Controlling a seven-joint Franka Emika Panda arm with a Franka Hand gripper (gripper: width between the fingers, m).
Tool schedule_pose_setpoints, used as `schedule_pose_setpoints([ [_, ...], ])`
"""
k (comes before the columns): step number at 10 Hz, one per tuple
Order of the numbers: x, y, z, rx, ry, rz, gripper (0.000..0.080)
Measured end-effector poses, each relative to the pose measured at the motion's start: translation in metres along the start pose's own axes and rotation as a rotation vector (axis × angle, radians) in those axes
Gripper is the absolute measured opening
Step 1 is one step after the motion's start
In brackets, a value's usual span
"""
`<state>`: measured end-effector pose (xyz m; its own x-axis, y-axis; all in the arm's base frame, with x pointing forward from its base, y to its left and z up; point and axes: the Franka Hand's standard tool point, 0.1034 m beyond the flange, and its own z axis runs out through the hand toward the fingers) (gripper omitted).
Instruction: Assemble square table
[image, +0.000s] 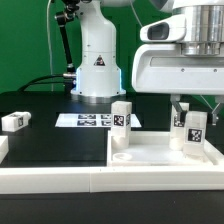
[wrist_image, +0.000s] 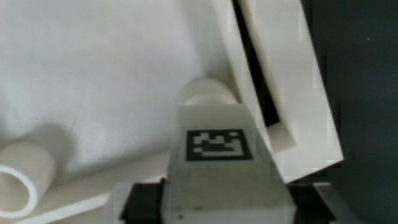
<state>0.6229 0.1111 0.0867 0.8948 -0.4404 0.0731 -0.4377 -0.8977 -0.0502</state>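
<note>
White square table top (image: 150, 152) lies at 5 o'clock in the exterior view. Note that the gripper (image: 190, 118) pinches the upright held leg (image: 190, 131) at the top's 3 o'clock end. A second leg (image: 121, 118) stands at its 10 o'clock corner. A third stands just behind the held leg. A fourth leg (image: 15, 121) lies well apart at the view's 9 o'clock.

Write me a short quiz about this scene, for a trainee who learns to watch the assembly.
1. True or false: the end effector is empty.
2. Where does the loose leg lie? A: on the black table, toward the exterior view's left. B: on the marker board. C: in the end effector.
3. How many legs are upright at the table top, the held leg included?
Key: 1 false, it grips a leg. 2 A. 3 three.
</note>
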Motion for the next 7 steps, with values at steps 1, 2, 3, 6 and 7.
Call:
schedule_pose_setpoints([
  [1,0.0004,-0.0003,0.0000,0.002,0.003,0.061,0.0291],
  [2,0.0003,-0.0006,0.0000,0.002,0.003,0.089,0.0291],
  [3,-0.0001,-0.0011,0.0000,0.003,0.003,0.150,0.0291],
  [6,-0.0017,-0.0031,0.0003,0.009,-0.003,0.321,0.0291],
  [7,-0.0019,-0.0034,0.0003,0.009,-0.003,0.347,0.0291],
])
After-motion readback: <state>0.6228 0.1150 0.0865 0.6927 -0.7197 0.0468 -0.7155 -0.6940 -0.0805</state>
